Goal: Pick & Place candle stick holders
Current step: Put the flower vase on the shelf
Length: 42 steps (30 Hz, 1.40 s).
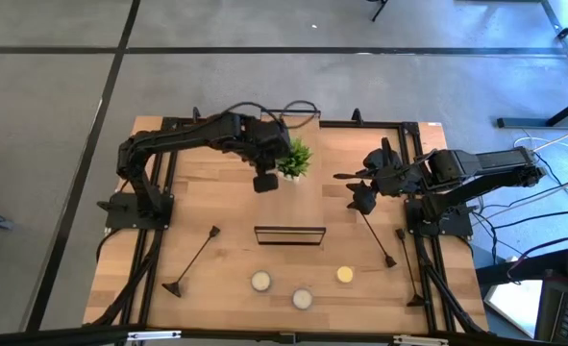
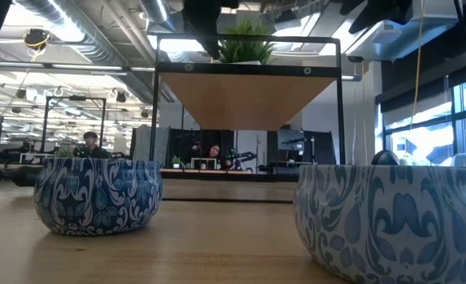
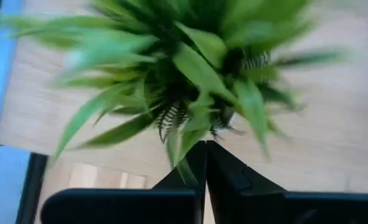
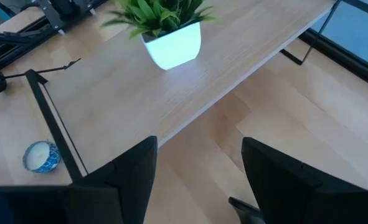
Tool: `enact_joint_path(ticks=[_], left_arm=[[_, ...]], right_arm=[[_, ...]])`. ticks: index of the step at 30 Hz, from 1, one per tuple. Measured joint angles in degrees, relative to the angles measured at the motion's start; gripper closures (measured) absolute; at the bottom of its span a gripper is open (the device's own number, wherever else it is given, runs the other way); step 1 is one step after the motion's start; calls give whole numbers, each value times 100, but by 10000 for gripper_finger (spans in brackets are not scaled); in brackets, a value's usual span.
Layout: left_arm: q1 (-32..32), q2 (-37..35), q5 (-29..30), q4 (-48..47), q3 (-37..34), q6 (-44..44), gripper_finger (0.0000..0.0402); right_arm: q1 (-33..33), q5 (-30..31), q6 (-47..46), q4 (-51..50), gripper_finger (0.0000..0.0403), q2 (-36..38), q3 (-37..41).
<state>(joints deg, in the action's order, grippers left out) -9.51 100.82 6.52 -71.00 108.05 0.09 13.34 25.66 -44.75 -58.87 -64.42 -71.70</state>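
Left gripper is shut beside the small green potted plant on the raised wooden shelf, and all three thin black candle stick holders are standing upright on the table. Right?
Not quite. The left gripper is shut beside the small green potted plant, but the thin black candle stick holders lie flat on the table; the high view shows it.

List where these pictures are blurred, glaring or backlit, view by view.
Left wrist view: the plant is smeared and soft, too close for focus, above the shut left gripper. Low view: bright windows and ceiling lights backlight the scene; the near patterned tins look oversized. Right wrist view: the white pot glares. High view: evenly lit, soft shadows on the table.
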Motion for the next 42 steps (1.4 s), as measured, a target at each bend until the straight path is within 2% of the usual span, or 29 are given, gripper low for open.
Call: enact_joint_path(ticks=[8,13,16,19,25,30,34,38,42], left_arm=[[184,-480,-349,-139,0,-553,400],[269,-660,52,-780,-18,-958,400],[191,-930,198,-617,-338,-1232,400],[102,-1413,171,288,-1095,-1675,400],[90,-2595,-183,2480,-3408,-2539,400],[361,-3065,-214,4368,-4943,-2786,400],[564,-3006,-125,5616,-5588,-2937,400],[735,-2760,385,6395,-5990,-2997,400],[771,-2442,407,7137,-6177,-3028,400]], right_arm=[[0,-22,2,2,165,0,0],[-2,-21,2,0,165,0,0],[-2,-20,2,5,165,0,0],[-2,-18,-59,17,165,2,0],[-4,-20,-141,98,165,2,0],[-5,8,-149,210,165,2,0],[-29,59,-151,320,165,2,0],[-33,253,-151,537,165,2,0],[-73,427,-150,720,165,2,0]])
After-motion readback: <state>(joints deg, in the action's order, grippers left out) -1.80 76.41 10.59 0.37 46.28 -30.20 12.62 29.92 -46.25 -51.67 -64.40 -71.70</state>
